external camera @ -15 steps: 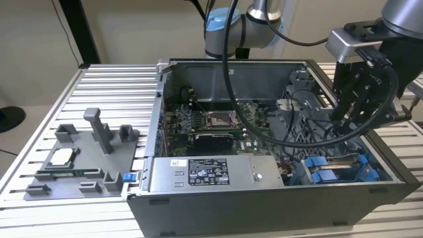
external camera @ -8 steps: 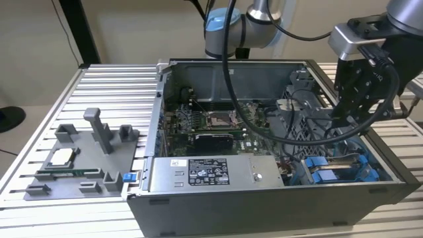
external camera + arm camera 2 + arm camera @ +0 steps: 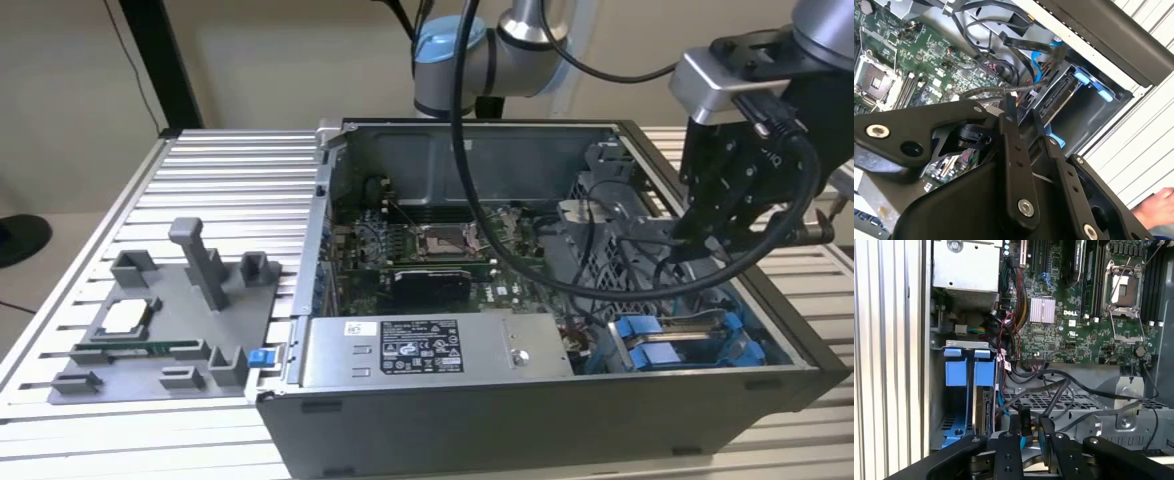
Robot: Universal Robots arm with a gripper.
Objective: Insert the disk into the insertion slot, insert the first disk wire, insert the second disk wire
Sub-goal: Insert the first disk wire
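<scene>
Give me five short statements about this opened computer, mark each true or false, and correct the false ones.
1. The computer case lies open on a slatted metal table. True.
2. The end effector hangs outside the case, over the table. False: it hangs over the case's drive cage, at the exterior view's right.
3. The disk lies on the table. False: it sits in the blue-railed insertion slot.
4. The power-supply box lies to the exterior view's left of the insertion slot. True.
5. A cooler covers the processor socket. False: the socket is bare.
</scene>
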